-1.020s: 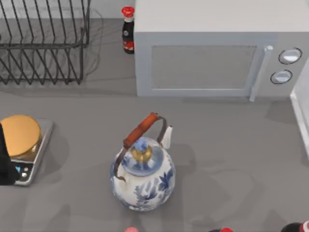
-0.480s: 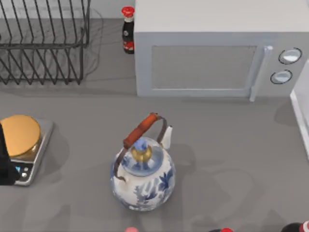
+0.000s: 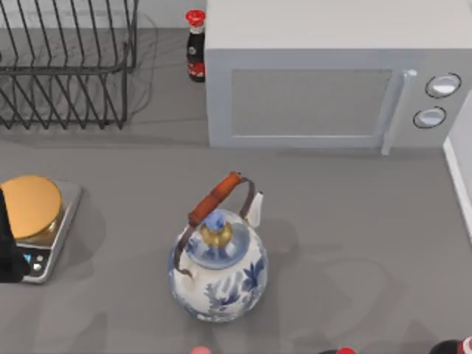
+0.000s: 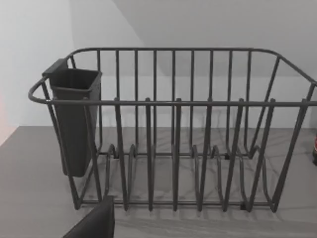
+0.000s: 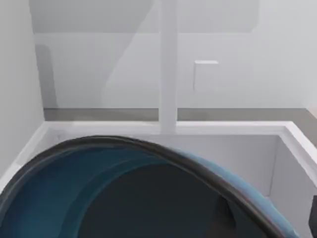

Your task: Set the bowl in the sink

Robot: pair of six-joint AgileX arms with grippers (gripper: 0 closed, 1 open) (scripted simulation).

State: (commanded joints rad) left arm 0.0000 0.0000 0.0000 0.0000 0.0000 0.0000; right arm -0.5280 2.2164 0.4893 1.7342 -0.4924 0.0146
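The bowl [image 5: 99, 198], dark teal-blue inside with a thin dark rim, hangs tilted close under my right wrist camera, held by my right gripper. Right behind and below it lies the white sink [image 5: 148, 130], whose basin walls and tall faucet post [image 5: 168, 64] rise beyond the bowl's rim. In the top view, the sink's white edge [image 3: 461, 177] shows at the table's far right. My left arm [image 3: 6, 251] stays parked at the table's left edge beside the scale.
A blue-and-white kettle [image 3: 217, 265] with a brown handle stands mid-table. A grey microwave [image 3: 317, 88] and a soy bottle [image 3: 195, 44] sit at the back. A wire dish rack [image 4: 173, 129] stands at the back left. A scale with a gold disc [image 3: 33, 214] is at the left.
The faint shadow on the table near the sink's edge has slid off to the right. The kettle, the scale and the left arm have not moved.
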